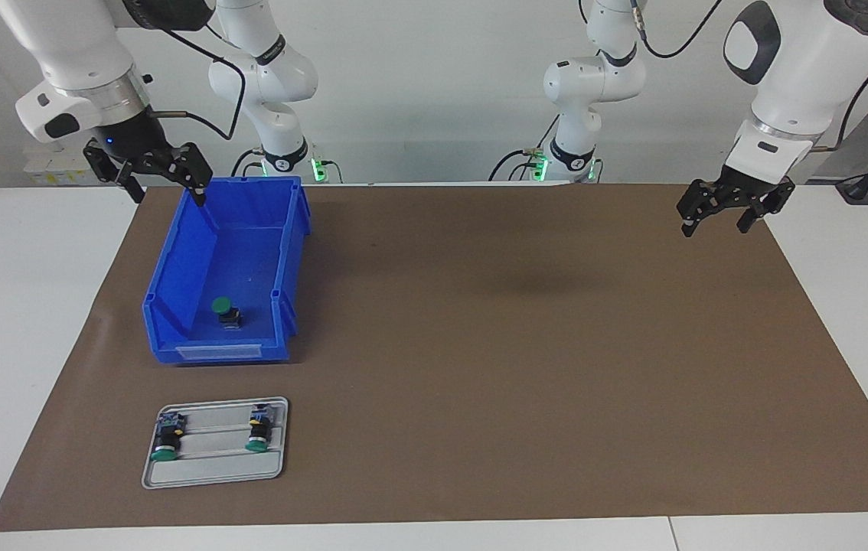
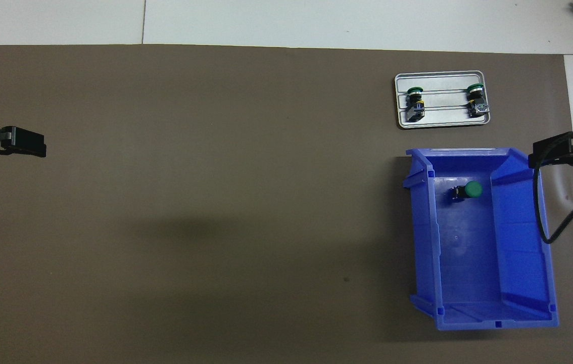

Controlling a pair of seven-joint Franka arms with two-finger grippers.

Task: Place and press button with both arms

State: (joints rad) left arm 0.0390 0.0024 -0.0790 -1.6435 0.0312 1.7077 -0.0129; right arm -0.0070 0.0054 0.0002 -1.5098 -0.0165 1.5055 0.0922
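One button point(image 1: 226, 310) lies in the blue bin point(image 1: 174, 268), two buttons point(image 1: 168, 440) on the tray point(image 1: 212, 471); both grippers point(image 1: 732, 207) released, empty.

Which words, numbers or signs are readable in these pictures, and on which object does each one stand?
No text can be read.
Blue bin: its front label strip appears blank.
Button in the bin: no readable marks.
Two buttons on the grey tray: blue and yellow marks, too small to read.
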